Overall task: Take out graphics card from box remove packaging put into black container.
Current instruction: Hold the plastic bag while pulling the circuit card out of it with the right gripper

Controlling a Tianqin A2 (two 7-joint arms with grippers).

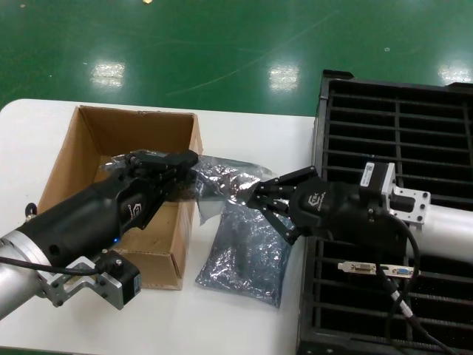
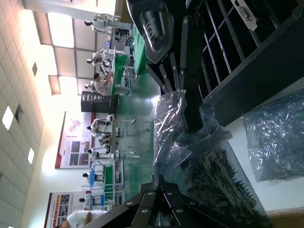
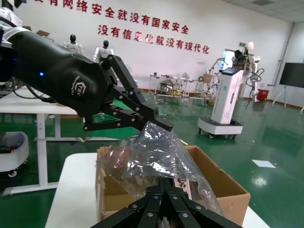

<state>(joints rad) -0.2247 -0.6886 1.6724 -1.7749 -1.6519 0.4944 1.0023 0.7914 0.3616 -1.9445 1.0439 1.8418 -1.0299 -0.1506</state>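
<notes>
Graphics card (image 1: 375, 268) with its silver end bracket, one white and one blue port showing, stands in a slot of the black container (image 1: 436, 111) at about 4 o'clock in your head view, partly behind your right arm. A second card cannot be made out inside the bag held between your grippers.

Your left gripper (image 1: 179, 164) reaches in from 8 o'clock and sits over the right wall of the box (image 1: 89, 140), which is open-topped and rests on the white table (image 1: 29, 126) at 9 o'clock. Its jaws are pressed together on one end of the packaging (image 1: 222, 177), a crinkly grey-silver bag stretched across the middle of the scene. In the right wrist view you see those dark fingers (image 3: 156, 121) pinching the top of the bag above the box (image 3: 228, 190).

Your right gripper (image 1: 255, 198) comes in from 3 o'clock, just in front of the black container's left edge. Its jaws close on the other end of the same packaging, so the bag hangs between both grippers above the table. The left wrist view shows the right gripper's fingers (image 2: 190, 71) gripping the bunched plastic (image 2: 175, 123).

Another bag (image 1: 247, 255), grey and crumpled, lies flat on the table at about 6 o'clock, between the box and the black container, just below your right gripper.
</notes>
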